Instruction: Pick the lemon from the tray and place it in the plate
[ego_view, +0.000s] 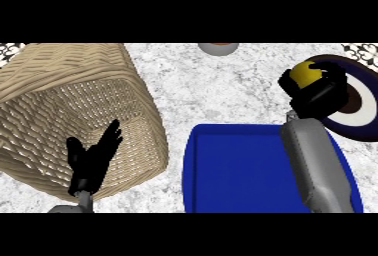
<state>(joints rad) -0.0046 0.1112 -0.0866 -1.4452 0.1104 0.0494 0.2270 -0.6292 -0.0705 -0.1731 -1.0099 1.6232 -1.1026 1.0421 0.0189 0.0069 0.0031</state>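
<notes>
- Marbled counter (221, 90) under both hands; blue tray (244, 175) below the right forearm.
- Right hand (316, 92) curled round the lemon (306, 73), over the plate (362, 107) rim.
- Lemon looks light, stiff, smooth; best held round its middle.
- Left hand (94, 157) rests with straight fingers over the wicker basket (66, 85).

Yellow lemon (305, 73), bright against the black fingers of the right robot hand (316, 90). The plate (364, 107) beside it shows a dark navy rim, a white band inside that and a dark brown centre. The tray (240, 172) is solid deep blue. The basket (70, 107) left of the tray is pale tan, woven in a fine criss-cross. The left robot hand (92, 160) is black on a grey forearm. The surface (214, 87) is white, speckled with grey.
</notes>
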